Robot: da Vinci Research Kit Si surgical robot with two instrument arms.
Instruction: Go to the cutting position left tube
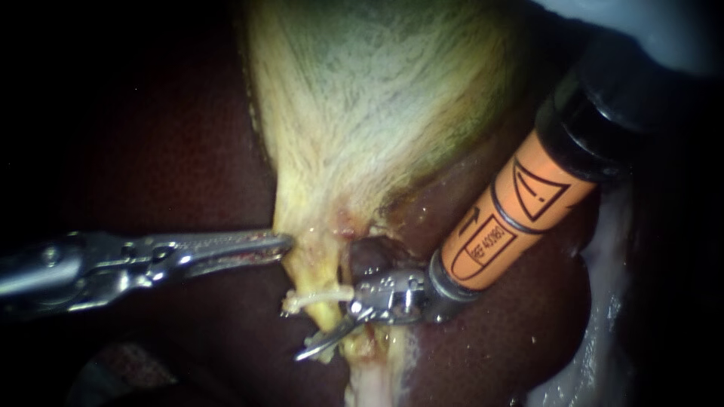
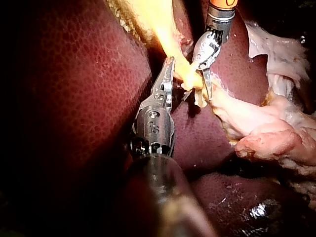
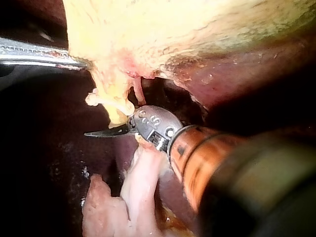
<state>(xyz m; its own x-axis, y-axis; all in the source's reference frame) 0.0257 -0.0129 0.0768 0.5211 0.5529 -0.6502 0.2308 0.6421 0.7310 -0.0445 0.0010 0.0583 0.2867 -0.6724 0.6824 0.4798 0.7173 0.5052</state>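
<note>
The yellow gallbladder [image 1: 377, 113] narrows to a neck, from which the pale yellow left tube [image 1: 323, 267] runs down. My left instrument [image 1: 280, 243] comes in from the left, its jaws shut on the edge of the gallbladder neck; it also shows in the wrist views [image 2: 169, 66] [image 3: 83, 62]. My right instrument [image 1: 320, 322], on an orange shaft, has thin blades standing open across the left tube [image 3: 109, 101]. One dark blade lies under the tube, while the tissue partly hides the other. The same blades [image 2: 203, 84] straddle the yellow tube [image 2: 190, 79].
Dark red liver [image 1: 166, 151] surrounds the gallbladder. A thinner pink tube [image 3: 138, 93] stands just beside the left tube. Pale loose tissue [image 2: 266, 133] trails below the blades, and a dark cavity [image 1: 369, 252] lies behind the right instrument's tip.
</note>
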